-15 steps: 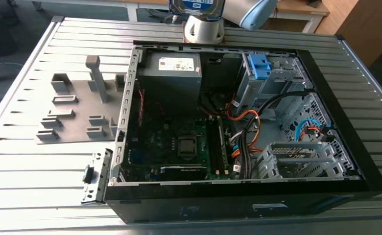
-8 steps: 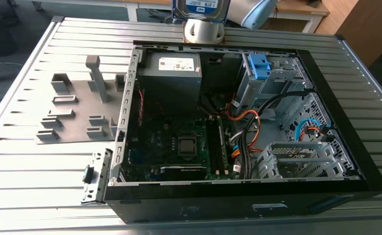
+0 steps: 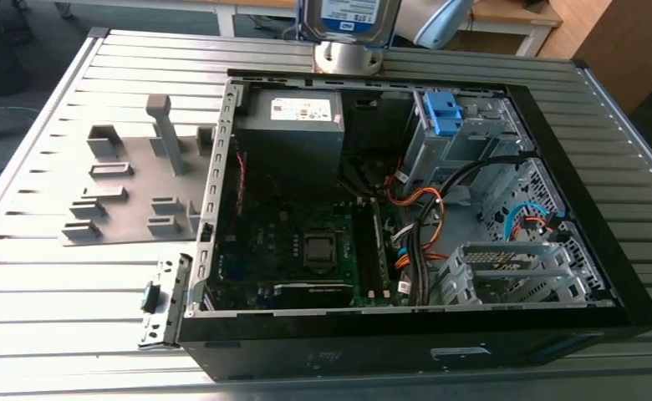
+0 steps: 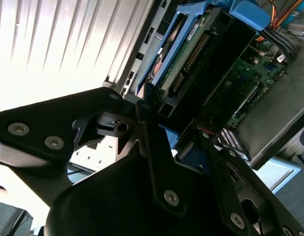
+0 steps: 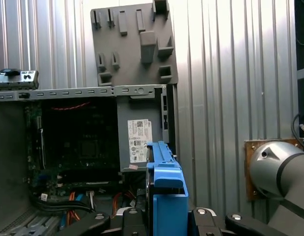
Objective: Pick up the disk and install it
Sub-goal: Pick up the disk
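Note:
The disk hangs high above the far edge of the open computer case, its white and blue label facing the exterior view. In the second wrist view the disk shows its green circuit board and blue carrier frame. My gripper is shut on it, with a black finger against one side. In the first wrist view the disk is seen edge-on as a blue frame between the gripper fingers, above the case's power supply corner.
Inside the case are a grey power supply, the motherboard, orange and black cables and a metal drive cage with a small blue bracket. A grey fixture plate lies at the exterior view's left. The arm's base stands behind the case.

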`<state>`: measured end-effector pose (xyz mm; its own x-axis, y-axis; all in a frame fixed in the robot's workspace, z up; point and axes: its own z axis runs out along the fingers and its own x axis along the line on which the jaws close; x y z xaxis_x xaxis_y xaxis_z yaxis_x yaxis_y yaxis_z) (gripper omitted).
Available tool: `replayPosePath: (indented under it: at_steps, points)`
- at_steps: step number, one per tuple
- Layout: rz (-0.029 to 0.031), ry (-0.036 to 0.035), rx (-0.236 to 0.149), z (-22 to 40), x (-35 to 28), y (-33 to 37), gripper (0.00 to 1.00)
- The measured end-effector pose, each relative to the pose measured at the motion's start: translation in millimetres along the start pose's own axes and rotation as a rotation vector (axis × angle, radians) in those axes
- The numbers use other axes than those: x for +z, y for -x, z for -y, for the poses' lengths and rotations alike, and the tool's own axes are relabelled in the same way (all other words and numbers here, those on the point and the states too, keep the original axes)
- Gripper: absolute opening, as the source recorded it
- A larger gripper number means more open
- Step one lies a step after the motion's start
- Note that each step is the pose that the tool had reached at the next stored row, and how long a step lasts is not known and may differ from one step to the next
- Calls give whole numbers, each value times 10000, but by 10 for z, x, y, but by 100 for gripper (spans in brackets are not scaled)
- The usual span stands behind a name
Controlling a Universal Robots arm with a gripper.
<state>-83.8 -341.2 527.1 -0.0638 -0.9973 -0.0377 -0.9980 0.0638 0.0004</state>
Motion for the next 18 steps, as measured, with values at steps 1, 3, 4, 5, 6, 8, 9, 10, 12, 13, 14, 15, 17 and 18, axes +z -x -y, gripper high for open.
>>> replayPosePath:
  at_steps: [1,3,4,5,6,8,9,10,12,13,14,15,17,18]
  points:
    - [0,-1,0,3,1,-20,36]
    - [0,0,0,8,1,-62,36]
    - [0,0,0,10,1,-81,36]
    - [0,0,0,12,2,-100,36]
    - [1,0,0,14,2,-120,36]
    - [1,0,0,18,3,-158,36]
    - [-1,0,0,21,3,-177,36]
    - [0,0,0,22,4,-193,36]
    - [1,-1,0,25,5,-220,36]
    - [1,-1,0,26,6,-230,36]
    - [1,0,0,27,6,-240,36]
    - [0,0,0,28,6,-250,36]
    - [1,0,0,30,7,-272,36]
    - [0,0,0,31,6,-283,36]
